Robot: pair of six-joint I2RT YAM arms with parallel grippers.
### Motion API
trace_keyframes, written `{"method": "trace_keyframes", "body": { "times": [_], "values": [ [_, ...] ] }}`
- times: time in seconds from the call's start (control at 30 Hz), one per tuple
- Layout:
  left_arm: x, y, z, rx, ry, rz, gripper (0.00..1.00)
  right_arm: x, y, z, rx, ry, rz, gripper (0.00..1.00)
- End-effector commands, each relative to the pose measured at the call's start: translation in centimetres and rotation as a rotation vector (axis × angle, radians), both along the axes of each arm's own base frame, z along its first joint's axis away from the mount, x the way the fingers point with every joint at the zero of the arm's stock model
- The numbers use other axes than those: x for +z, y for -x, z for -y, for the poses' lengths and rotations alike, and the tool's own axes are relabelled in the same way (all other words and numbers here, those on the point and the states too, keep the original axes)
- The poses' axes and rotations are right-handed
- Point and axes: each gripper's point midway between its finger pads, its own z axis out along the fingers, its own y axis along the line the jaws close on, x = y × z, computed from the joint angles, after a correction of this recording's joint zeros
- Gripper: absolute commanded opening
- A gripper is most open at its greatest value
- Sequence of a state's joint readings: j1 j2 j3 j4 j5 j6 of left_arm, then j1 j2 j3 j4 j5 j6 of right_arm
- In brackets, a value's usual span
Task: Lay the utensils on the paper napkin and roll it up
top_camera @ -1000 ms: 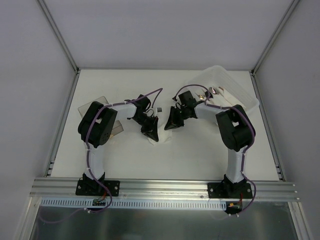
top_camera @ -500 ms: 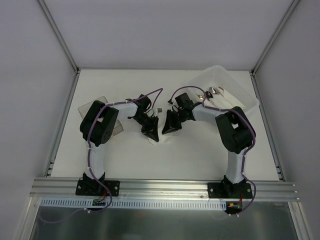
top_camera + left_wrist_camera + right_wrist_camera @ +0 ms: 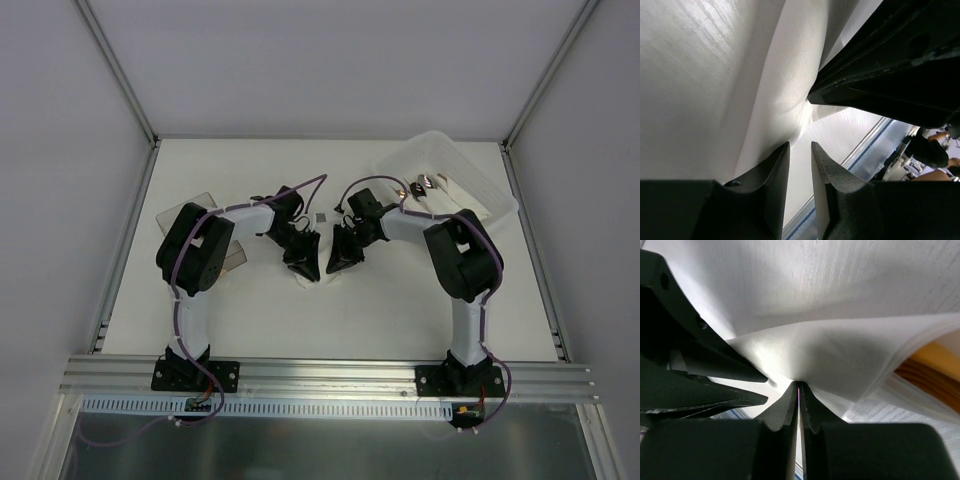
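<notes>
Mid-table, the left gripper [image 3: 800, 150] and right gripper [image 3: 799, 387] meet almost tip to tip over the thin white paper napkin [image 3: 830, 347], which lies between them on the white table [image 3: 400, 310]. Beyond, at the far right corner, stands a translucent white plastic tray [image 3: 475, 165]; it plays no part here.

Right claw: fingers pressed together on a raised fold of the napkin, pinching paper. Left claw: fingers nearly closed with a slit between them, right at the napkin's edge; whether paper sits at the tips cannot be told.

Progress, as judged: placing appears done — slender orange plastic utensils [image 3: 935, 357] lie beneath the folded-over layers, count not determinable. Rolling is begun but not finished; the paper forms a loose hump, not a closed roll.

Views: overhead, the arms hide the napkin almost wholly and no orange shows. Only the right wrist view shows the utensils and the pinch — only the left wrist view shows the slit.
</notes>
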State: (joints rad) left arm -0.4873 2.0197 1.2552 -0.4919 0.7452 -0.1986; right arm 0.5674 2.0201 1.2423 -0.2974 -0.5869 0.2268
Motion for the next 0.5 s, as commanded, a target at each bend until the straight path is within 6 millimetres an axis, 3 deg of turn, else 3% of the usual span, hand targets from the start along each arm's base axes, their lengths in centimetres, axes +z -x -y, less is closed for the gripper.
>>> {"method": "trace_keyframes", "body": {
  "times": [0.0, 0.27, 0.47],
  "values": [
    [1.6, -2.5, -1.2, 0.043, -0.042, 0.139, 0.26, -3.1, 0.5, 2.8, 0.006, 0.171, -0.007, 0.06],
    [5.9, -7.2, -3.1, 0.138, 0.007, 0.266, 0.4, -3.3, 0.4, 3.1, 0.003, 0.192, -0.002, 0.05],
    [5.3, -8.3, -2.8, 0.133, -0.003, 0.264, 0.43, -3.3, 0.3, 3.1, 0.002, 0.192, -0.002, 0.05]
  ]
}}
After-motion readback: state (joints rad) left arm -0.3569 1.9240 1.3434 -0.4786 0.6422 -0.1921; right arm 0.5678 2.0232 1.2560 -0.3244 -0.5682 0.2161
